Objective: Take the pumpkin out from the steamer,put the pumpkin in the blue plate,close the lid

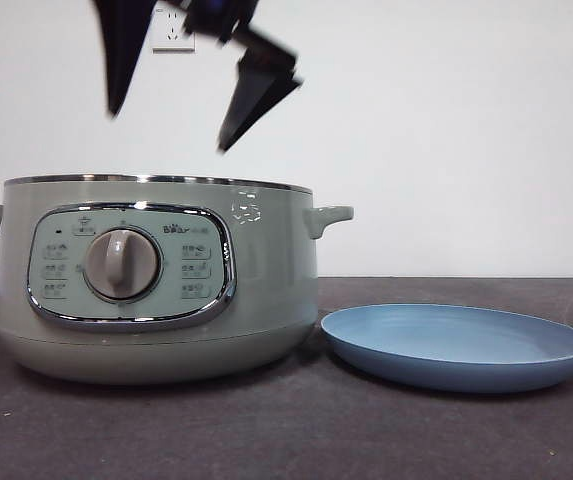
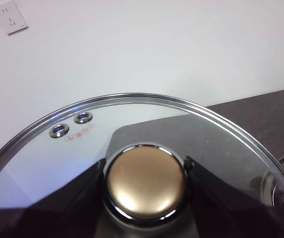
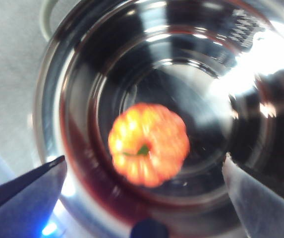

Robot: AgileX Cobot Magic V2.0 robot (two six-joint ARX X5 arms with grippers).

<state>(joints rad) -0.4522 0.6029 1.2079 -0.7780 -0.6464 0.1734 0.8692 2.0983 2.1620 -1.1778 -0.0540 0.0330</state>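
Pumpkin [image 3: 148, 144] sits at the bottom of the steamer [image 1: 156, 280], on the shiny steel inner bowl, stem up, nothing touching it. So step one is not done yet: nothing extracted, nothing plated, lid not back on.

Right gripper [image 1: 171, 120] hangs above the open pot on the left of the scene, jaws spread wide, roughly centred over the pumpkin in the right wrist view. Looks lined up for a descent and grasp, as a judgement. The frame is motion-blurred, so fine alignment is unclear.

Lid [image 2: 146, 144] is off the pot. Left gripper [image 2: 145, 181] is pinching its knob, one jaw on each side, holding it out of the front view; the pot rim is just visible at the edge of the left wrist view, so it is off to the side.

Blue plate [image 1: 456, 345] is on the table right of the steamer, just beside it, nothing in it.

Remaining: grab pumpkin, move it right onto plate, set lid back on the pot.
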